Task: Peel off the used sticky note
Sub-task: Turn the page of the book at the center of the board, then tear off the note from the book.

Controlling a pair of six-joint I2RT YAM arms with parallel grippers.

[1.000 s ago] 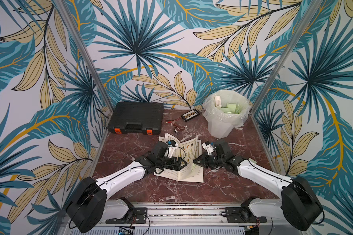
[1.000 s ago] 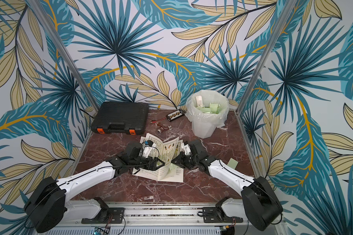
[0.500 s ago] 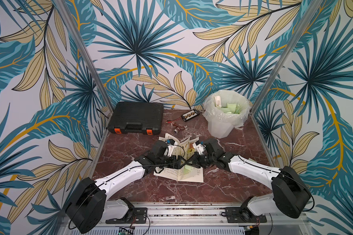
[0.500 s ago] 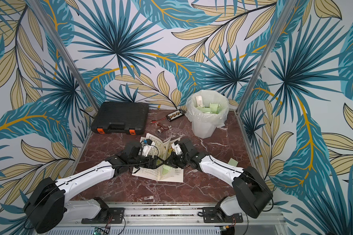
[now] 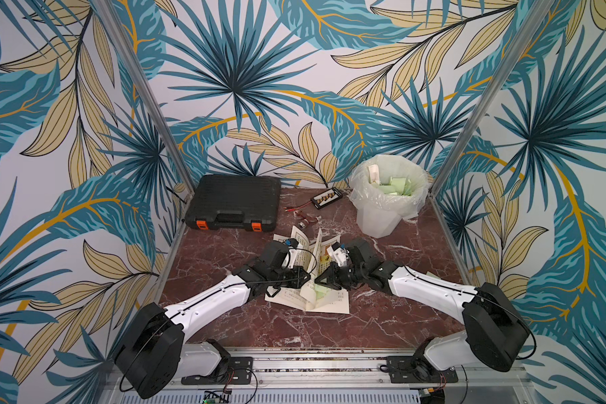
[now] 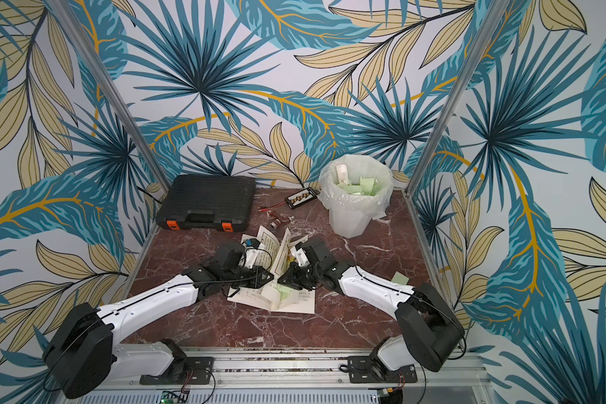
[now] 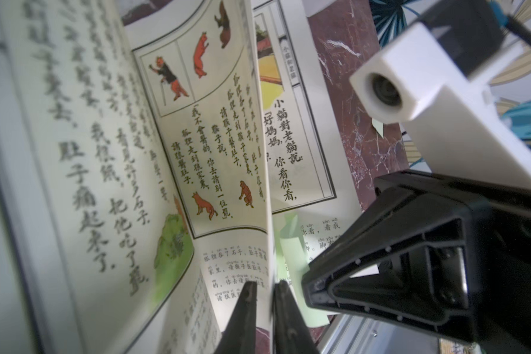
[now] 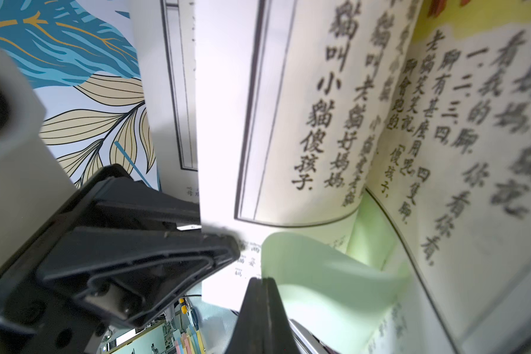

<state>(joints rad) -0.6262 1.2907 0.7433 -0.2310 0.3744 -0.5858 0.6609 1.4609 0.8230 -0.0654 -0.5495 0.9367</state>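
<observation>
The left tool (image 7: 266, 285) grips a raised page (image 7: 227, 153) of the book (image 5: 333, 302) on the counter (image 5: 294, 328), while the right tool (image 8: 259, 280) pinches the green sticky note (image 8: 319, 266) curling up off the open page.

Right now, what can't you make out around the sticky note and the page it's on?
Right wrist view: the sticky note runs behind the curled page, so whether its far edge is still stuck is hidden.
Left wrist view: the right arm's jaws and that lifted page cover most of the note.
Both top views: where the jaws meet the book is too small, masked by the arms.
</observation>
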